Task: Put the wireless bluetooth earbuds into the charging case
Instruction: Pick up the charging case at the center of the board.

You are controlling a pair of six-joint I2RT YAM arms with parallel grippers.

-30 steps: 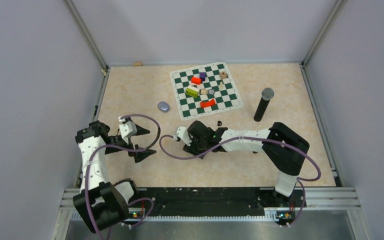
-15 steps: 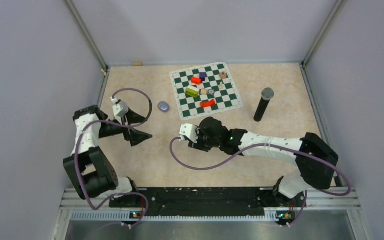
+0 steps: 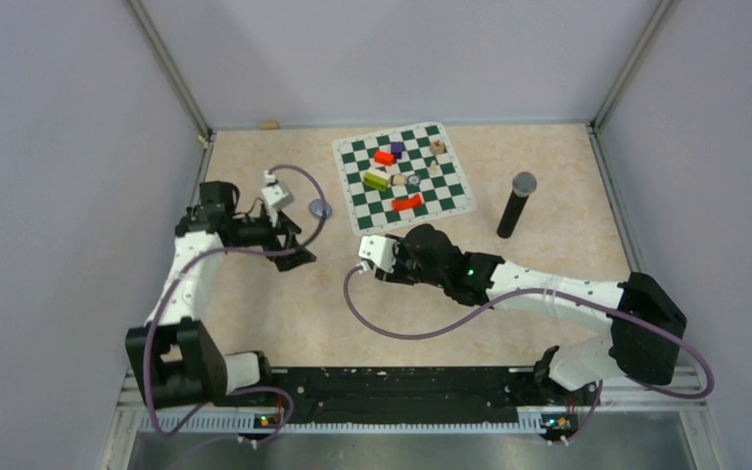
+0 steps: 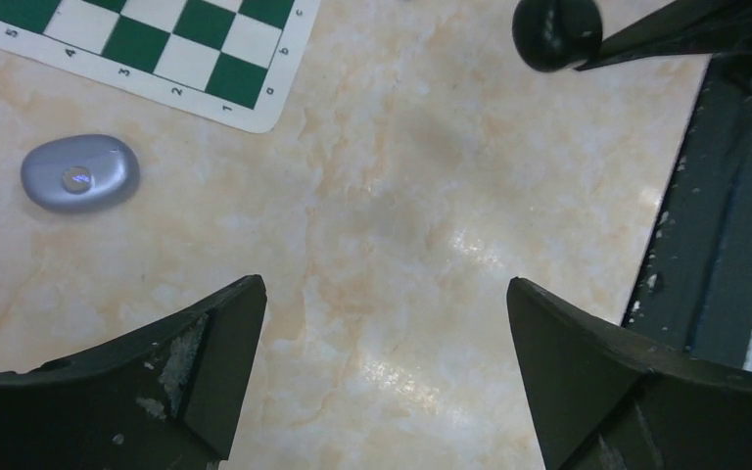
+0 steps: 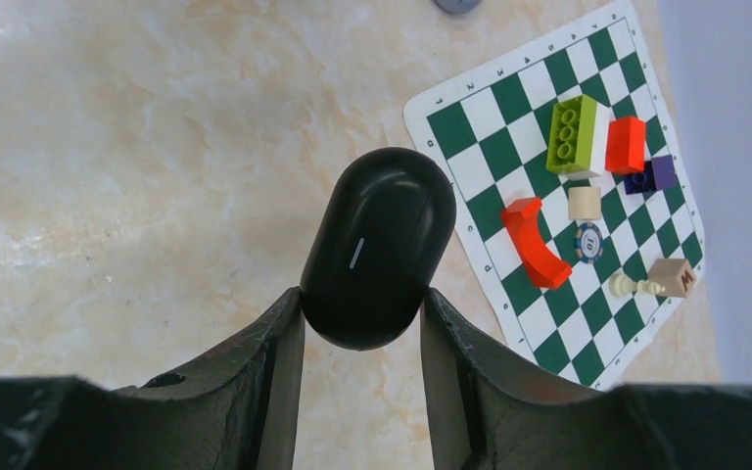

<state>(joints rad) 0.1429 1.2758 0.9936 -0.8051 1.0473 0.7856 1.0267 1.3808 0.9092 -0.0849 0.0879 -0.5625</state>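
Both arms have swung forward toward the chessboard (image 3: 364, 211). The left gripper (image 4: 384, 294), jaws spread wide and empty, hovers near the pale oval case (image 4: 79, 173) lying on the worktop (image 3: 255, 168), probably to take it. The right gripper (image 5: 362, 304) has its jaws clamped on the closed black charging case (image 5: 380, 245). No earbuds show.

white arms (image 3: 558, 296), black joints, looping purple cables (image 3: 392, 335), scuffed black fingers (image 4: 157, 392)

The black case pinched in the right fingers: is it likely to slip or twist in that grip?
Probably rigid: the black charging case shows an undented pill shape between the right gripper's fingers. Its smooth, curved shell looks slippery, and only its lower end is pinched, so it may pivot or squirt out if squeezed harder.
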